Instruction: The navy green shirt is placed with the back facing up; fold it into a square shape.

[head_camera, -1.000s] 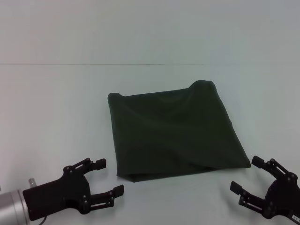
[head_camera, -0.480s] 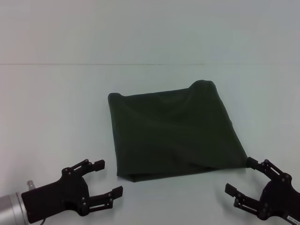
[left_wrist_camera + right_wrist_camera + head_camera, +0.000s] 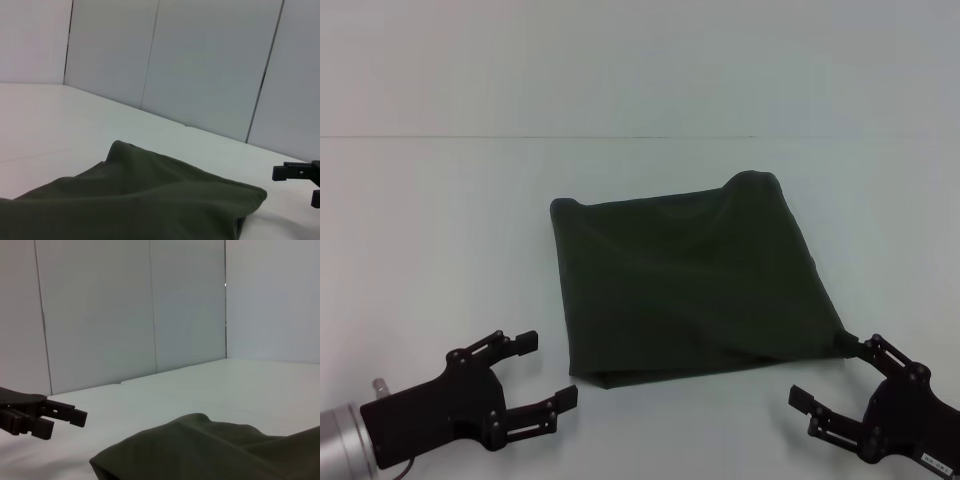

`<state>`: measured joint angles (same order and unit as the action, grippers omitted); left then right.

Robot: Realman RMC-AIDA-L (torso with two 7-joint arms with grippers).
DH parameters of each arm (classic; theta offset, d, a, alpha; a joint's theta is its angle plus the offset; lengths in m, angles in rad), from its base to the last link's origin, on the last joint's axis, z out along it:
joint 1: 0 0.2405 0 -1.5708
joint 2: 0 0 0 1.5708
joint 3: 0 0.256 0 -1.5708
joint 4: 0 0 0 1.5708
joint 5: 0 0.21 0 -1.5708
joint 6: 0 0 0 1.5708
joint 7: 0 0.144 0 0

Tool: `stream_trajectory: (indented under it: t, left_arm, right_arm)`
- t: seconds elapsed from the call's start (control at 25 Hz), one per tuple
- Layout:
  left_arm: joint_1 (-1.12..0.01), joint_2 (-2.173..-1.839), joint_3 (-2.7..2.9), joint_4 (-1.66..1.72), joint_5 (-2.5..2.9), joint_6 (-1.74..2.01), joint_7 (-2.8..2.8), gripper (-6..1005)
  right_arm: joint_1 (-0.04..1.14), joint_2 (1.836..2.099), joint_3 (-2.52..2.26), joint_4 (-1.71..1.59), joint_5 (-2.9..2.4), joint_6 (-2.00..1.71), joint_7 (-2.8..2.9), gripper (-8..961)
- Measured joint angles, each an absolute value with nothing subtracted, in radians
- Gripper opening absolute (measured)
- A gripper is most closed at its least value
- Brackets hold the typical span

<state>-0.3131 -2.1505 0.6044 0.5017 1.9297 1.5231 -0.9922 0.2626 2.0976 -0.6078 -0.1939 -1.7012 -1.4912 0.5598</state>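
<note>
In the head view, the navy green shirt (image 3: 695,280), a dark olive soft matte cloth, lies folded into a rough four-sided shape near the middle of the pale white table (image 3: 440,220). It sits slightly skewed: its near edge runs from the near-left corner up toward the right, and the sides slant so the far-right corner, with a small rounded bump, stands highest in the picture. The shape is close to square, so no long axis stands out. No print, label or writing can be seen on it. Bare table surrounds it on all sides, widest to the left and beyond the far edge.

The black left gripper (image 3: 542,370) rests low near the shirt's near-left corner, fingers spread apart, empty, just clear of the cloth. The black right gripper (image 3: 828,370) sits by the near-right corner, jaws likewise spread; its upper fingertip reaches the corner of the cloth, though contact cannot be judged.

In the left wrist view, the shirt (image 3: 140,200) fills the lower part, a folded corner pointing toward the right gripper's dark fingers (image 3: 295,171), apart from it. Grey wall panels (image 3: 210,65) stand behind.

In the right wrist view, the shirt (image 3: 215,450) lies low, and the left gripper's fingers (image 3: 45,416) show beyond its corner, apart from it.
</note>
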Motion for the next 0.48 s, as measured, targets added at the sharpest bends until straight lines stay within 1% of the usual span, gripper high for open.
stream_trajectory:
  t: [0.48]
  left_arm:
    - [-0.318,-2.150,0.604,0.506,1.916,1.523,-0.992,909]
  right_arm:
    - [0.275,2.097,-0.607,-0.192,-1.701,-1.488,0.560,942]
